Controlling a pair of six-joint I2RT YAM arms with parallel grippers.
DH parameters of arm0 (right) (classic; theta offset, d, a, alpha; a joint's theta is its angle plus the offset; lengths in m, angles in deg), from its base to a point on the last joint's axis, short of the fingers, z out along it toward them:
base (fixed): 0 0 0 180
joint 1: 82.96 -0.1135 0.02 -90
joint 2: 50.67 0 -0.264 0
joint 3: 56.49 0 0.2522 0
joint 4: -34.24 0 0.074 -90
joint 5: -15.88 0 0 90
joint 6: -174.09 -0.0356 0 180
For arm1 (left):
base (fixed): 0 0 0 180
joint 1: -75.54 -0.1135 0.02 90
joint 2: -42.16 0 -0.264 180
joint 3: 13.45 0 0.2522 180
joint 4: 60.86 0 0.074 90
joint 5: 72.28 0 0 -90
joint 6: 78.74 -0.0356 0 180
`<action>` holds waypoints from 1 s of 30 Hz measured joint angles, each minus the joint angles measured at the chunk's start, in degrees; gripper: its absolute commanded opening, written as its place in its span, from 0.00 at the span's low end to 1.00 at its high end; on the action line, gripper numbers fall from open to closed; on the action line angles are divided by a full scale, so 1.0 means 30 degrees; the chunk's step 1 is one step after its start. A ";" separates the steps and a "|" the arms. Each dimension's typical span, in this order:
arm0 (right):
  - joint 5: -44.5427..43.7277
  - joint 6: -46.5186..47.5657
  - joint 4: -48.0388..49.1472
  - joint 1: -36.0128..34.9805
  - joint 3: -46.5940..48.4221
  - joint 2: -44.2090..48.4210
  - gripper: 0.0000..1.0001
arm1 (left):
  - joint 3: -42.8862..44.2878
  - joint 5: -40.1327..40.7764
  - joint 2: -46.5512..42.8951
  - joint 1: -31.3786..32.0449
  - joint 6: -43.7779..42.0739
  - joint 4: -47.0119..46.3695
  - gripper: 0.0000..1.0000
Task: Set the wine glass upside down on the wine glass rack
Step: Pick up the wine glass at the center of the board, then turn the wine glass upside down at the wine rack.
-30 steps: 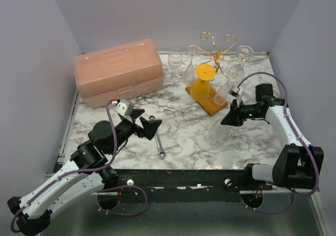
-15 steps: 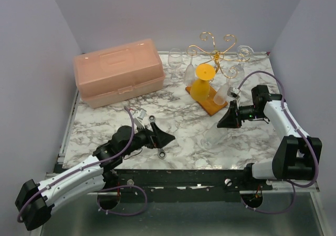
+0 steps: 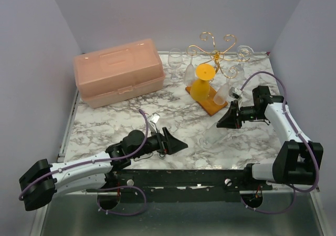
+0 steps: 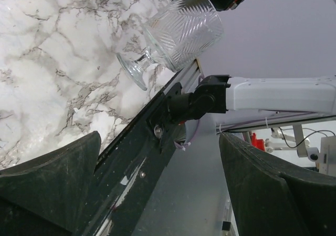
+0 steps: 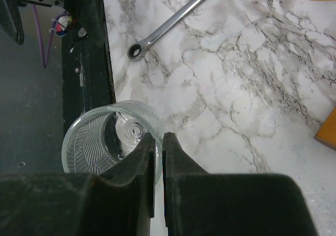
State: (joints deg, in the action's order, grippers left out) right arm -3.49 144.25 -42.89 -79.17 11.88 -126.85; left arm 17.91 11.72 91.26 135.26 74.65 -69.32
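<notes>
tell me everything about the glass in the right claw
The glass is clear, with a cut leaf-like pattern on its bowl, a short stem and a round foot. It tilts, mouth up, near the front edge of the table. The right claw pinches its rim; whether the foot touches the marble is unclear.

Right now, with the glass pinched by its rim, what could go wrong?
The right jaws pinch only the rim of the tilted clear patterned wine glass; it could slip.
It is near the marble table's front edge; a drop might go over.
The gold wire rack already carries an orange glass and clear ones, so hanging may knock them.
</notes>
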 measured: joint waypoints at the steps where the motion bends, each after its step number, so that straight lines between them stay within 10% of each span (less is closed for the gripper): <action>1: 0.0073 0.0015 -0.0007 0.0000 -0.0022 0.0044 0.01 | -0.0036 0.0102 0.0066 0.0087 0.0051 -0.0233 0.99; 30: 0.1370 0.0772 -0.0437 -0.0036 -0.0459 0.0328 0.00 | -0.1035 0.1792 0.2980 0.1166 0.1647 -0.4379 0.97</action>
State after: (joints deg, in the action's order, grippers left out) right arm 0.62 146.57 -44.20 -79.28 10.51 -125.87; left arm 14.81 17.09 100.20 138.76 79.59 -82.45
